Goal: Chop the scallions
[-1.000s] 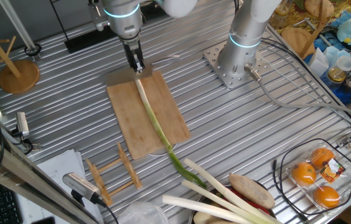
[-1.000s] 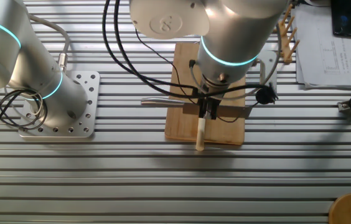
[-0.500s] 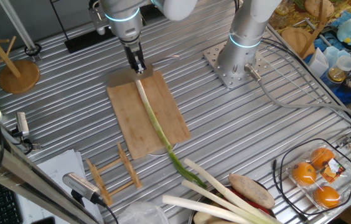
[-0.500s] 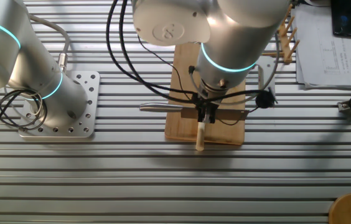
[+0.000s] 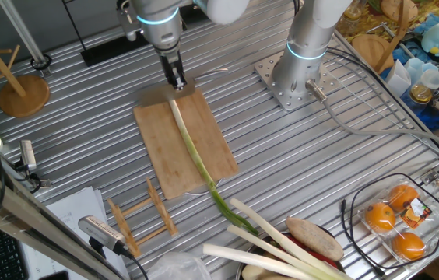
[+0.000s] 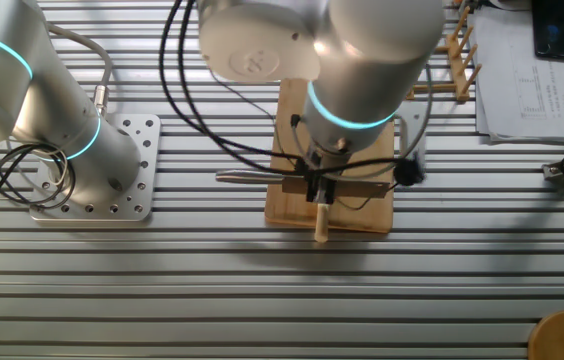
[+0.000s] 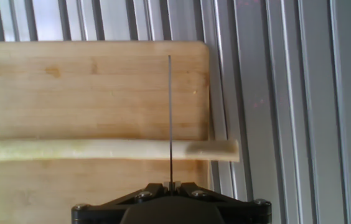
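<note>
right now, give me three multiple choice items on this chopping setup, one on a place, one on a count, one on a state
1. Where does the pale end of the scallion lie?
A. Past the cutting board's edge
B. In the wire basket
C. Under the paper

2. How many oranges sit in the wire basket?
A. One
B. Three
C. Six

3. What state is the scallion in?
A. Chopped into short pieces
B. One whole stalk
C. Peeled into strips

Answers:
1 A: in the hand view its tip overhangs the cutting board onto the ribbed table.
2 B: three oranges show in the fixed view.
3 B: it runs unbroken along the board, with the knife blade crossing it near the pale end.
</note>
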Robot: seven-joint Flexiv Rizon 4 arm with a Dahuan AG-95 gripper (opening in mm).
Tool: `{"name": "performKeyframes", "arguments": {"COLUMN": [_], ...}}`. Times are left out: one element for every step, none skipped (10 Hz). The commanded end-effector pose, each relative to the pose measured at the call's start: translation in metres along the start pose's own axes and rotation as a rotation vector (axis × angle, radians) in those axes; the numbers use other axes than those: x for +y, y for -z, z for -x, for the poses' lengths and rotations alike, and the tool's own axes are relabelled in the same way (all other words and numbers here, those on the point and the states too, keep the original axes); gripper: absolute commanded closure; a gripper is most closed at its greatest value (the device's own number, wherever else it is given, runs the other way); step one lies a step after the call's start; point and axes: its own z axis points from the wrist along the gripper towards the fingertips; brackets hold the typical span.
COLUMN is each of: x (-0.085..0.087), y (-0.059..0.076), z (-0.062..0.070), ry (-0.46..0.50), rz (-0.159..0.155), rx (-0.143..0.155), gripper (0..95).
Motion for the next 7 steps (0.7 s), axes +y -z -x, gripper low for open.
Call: {"name": "performKeyframes", "arguments": {"x": [-0.0002,-0.0008,-0.0012,-0.0016,-0.0017,-0.0019,-0.0016], "y": [-0.0028,-0.0046,-0.0060,-0.0071,-0.0074,-0.0079,-0.0085], "z": [-0.0016,-0.0012,-0.0010,-0.0006,0.0000,0.0017,0.0043], "ry": [-0.006,-0.005,0.000,0.000,0.000,0.001,0.002], "rz": [0.005,0.012,0.016,0.020,0.018,0.018,0.016], "rx": [-0.004,-0.001,0.002,0.002,0.001,0.001,0.000], "gripper": [95.0,95.0,95.0,95.0,95.0,95.0,95.0]}}
